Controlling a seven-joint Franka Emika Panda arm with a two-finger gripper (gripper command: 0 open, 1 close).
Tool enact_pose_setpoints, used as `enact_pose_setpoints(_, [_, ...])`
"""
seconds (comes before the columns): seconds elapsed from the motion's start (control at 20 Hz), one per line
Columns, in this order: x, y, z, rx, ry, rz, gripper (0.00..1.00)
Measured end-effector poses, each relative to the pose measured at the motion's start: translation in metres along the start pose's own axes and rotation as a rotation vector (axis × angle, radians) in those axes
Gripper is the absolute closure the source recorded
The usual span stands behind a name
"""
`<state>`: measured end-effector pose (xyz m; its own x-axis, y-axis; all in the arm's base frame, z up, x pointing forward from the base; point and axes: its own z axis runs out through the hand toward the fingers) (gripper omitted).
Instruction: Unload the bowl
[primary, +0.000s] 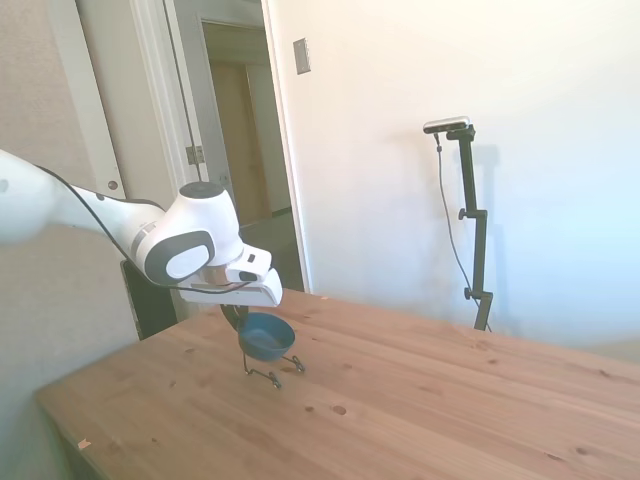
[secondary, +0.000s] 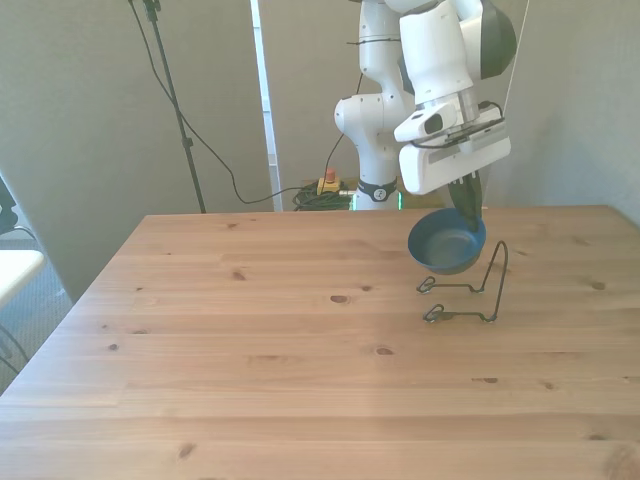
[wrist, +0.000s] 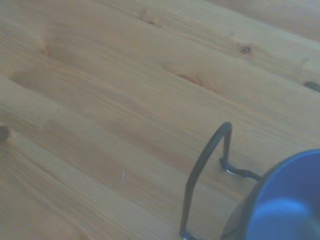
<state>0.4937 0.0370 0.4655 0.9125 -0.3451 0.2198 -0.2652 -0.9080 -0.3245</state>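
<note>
Bowl (secondary: 446, 243) sits right of centre in the front view, dark blue with a paler inside, tilted so its opening faces the camera and lifted off the wood; I see it hanging from the gripper (secondary: 467, 205), whose dark fingers come down onto its upper rim and look clamped on it, though the pinch itself is partly hidden behind the white hand; just beside it, lower right, the thin wire rack (secondary: 470, 291) stands on the table (secondary: 250, 350), its upright loop close to the bowl's side, and I cannot tell whether they touch; from the side view the bowl (primary: 266, 337) hangs left of centre under the gripper (primary: 238, 316), above the rack (primary: 272, 373); my wrist view catches the blue rim (wrist: 287, 200) and the rack's loop (wrist: 205, 165) over bare planks, blurred.
</note>
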Motion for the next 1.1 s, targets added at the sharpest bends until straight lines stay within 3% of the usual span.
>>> enact_pose_setpoints(0.3, [-0.084,0.029,-0.02,-0.247,-0.023,0.047,1.0])
enact_pose_setpoints(0.5, [-0.116,0.057,-0.018,-0.34,-0.01,0.07,1.0])
enact_pose_setpoints(0.75, [-0.119,0.084,0.004,-0.448,0.07,0.083,1.0])
enact_pose_setpoints(1.1, [-0.1,0.108,0.05,-0.503,0.124,0.056,1.0])
